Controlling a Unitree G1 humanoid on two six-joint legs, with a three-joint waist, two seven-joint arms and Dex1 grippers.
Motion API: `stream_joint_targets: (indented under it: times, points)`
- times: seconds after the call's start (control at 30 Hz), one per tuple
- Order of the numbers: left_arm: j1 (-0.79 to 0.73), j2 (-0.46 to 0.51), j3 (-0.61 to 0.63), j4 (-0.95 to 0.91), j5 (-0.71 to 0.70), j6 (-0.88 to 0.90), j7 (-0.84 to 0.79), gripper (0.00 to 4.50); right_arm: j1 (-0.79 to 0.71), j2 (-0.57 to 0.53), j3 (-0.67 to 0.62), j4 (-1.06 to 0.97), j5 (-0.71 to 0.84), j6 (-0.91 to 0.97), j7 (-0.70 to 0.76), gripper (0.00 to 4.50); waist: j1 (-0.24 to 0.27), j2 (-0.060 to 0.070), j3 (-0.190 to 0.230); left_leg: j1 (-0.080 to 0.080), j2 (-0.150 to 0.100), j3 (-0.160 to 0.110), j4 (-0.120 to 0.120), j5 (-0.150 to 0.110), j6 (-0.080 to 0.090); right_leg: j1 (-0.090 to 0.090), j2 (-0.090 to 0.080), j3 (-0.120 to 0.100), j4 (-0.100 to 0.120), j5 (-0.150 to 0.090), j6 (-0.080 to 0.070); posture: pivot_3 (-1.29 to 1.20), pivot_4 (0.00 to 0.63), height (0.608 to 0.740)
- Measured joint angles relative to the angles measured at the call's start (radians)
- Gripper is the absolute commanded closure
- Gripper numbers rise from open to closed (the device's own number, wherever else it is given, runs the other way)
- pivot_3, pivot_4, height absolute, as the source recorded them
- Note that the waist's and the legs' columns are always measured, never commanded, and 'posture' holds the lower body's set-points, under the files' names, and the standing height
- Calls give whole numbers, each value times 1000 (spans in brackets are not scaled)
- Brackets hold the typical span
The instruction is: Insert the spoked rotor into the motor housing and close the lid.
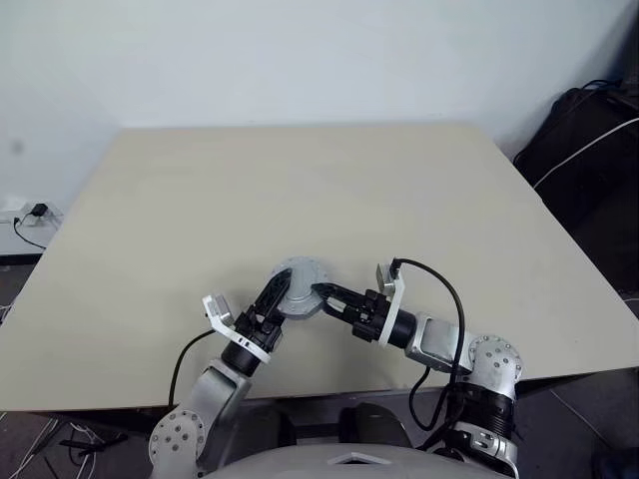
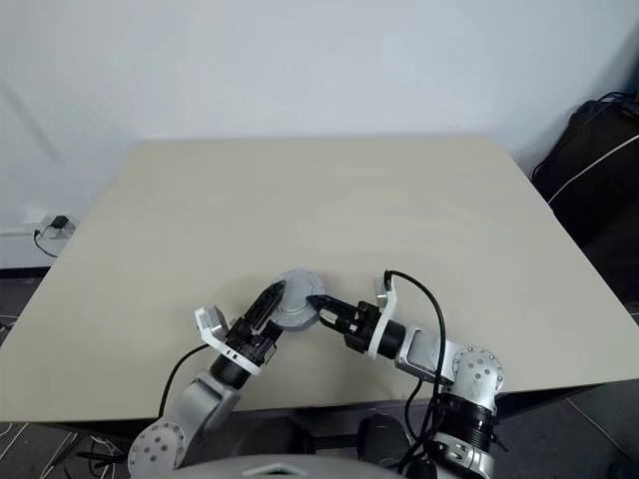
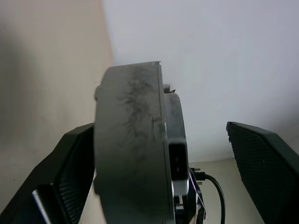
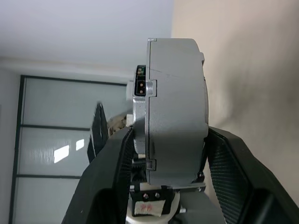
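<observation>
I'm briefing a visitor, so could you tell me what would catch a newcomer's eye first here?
The round grey metal motor assembly, held up over the near edge of the bare beige table between both arms. The right tool clamps it across its thickness, while the left tool stands open around it, one finger clear of it.

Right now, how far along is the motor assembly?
The light grey round metal lid looks already seated on the housing, forming one closed unit; the rotor can't be seen. The right claw clamps that unit above the beige table; the left claw stands open around it. Setting it down remains.
</observation>
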Motion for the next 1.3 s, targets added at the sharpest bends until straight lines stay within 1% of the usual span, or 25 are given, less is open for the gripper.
stream_joint_targets:
  times: [0.1, 0.17, 0.27, 0.3, 0.53, 0.6, 0.63, 0.77, 0.87, 0.97, 1.03, 1.17, 1.23, 1.3]
  points:
    - [-5, 1, -3, 2, -2, 8, 0, 562, 10, -20, 31, 0, 49, -19, -32, 2431, 0, 0, 0, 0, 0, 0, 0, 0, 0, 0, 0, 0, 0, 0, 0, 0, 0, 740]
    - [-5, 1, -3, 12, -6, 14, 0, 1281, 12, -39, 52, -2, 90, -35, -53, 2431, 0, 0, 0, 0, 0, 0, 1, 0, 0, 0, 0, 0, 0, 0, 1, 0, 0, 740]
    - [-6, 1, -2, 24, -11, 15, 0, 2221, 22, -62, 83, -2, 137, -69, -78, 2431, 0, 0, 0, 0, 0, 0, 1, 0, 0, 0, 0, 0, 0, 0, 1, 0, 0, 740]
    - [-6, 1, -2, 24, -19, 16, -1, 2375, 30, -67, 94, -3, 150, -83, -86, 2431, 0, 0, 0, 0, 0, 0, 1, 0, 0, 0, 1, 0, 0, 0, 1, 0, 0, 740]
    - [-12, 1, -1, 32, -30, 12, -3, 2376, 49, -125, 187, -72, 132, -182, -77, 2431, 1, 0, 0, 0, 0, 1, 2, 0, 0, 1, 1, 1, 0, 1, 1, 0, 0, 740]
    - [-16, 2, -2, 32, -29, 10, -2, 2376, 51, -145, 212, -87, 115, -208, -58, 1703, 1, 0, 0, 0, 0, 1, 2, 0, 1, 1, 1, 1, 0, 1, 2, 0, 0, 740]
    - [-16, 2, -2, 34, -17, 10, 5, 2378, 50, -159, 225, -110, 86, -228, -59, 1433, 1, 0, 0, 0, 0, 1, 2, 0, 1, 1, 1, 1, 0, 1, 2, 0, 0, 740]
    - [-17, 2, 7, 42, 14, -3, 9, 2379, 50, -250, 246, -150, -30, -302, -39, 53, 2, -1, 0, 0, 0, 2, 3, 0, 1, 1, 1, 2, 0, 1, 2, 0, 0, 740]
    - [-39, 3, 28, 43, 43, -22, 15, 2379, 59, -291, 275, -173, -109, -343, -2, 0, 2, -1, 0, 0, 0, 2, 3, 0, 0, 1, 2, 1, 1, 1, 2, 0, 0, 740]
    - [-78, 6, 55, 65, 87, -55, 29, 2379, 88, -359, 355, -222, -260, -438, 81, 0, 4, -1, 0, 0, 0, 2, 3, 0, 0, 1, 2, 1, 1, 1, 2, 0, 0, 740]
    - [-104, 6, 74, 86, 132, -79, 44, 2379, 104, -404, 422, -242, -383, -529, 137, 0, 4, -1, -1, 0, 0, 2, 3, 0, 1, 2, 2, 1, 1, 1, 2, 0, 0, 740]
    - [-193, -2, 131, 171, 209, -133, 70, 2379, 156, -467, 588, -252, -669, -777, 255, 0, 5, -4, -1, 0, 0, 2, 5, 1, 0, 2, 4, 2, 1, 1, 3, 0, 0, 740]
    - [-250, -6, 166, 226, 237, -159, 82, 2379, 186, -469, 651, -249, -798, -911, 292, 0, 7, -6, -1, 0, 1, 2, 5, 1, 0, 2, 4, 2, 2, 2, 3, 0, 0, 740]
    - [-304, -7, 196, 277, 249, -176, 86, 2379, 205, -454, 677, -238, -879, -1010, 303, 0, 9, -8, 0, 0, 1, 2, 6, 1, -1, 3, 4, 2, 2, 2, 3, 0, 0, 740]
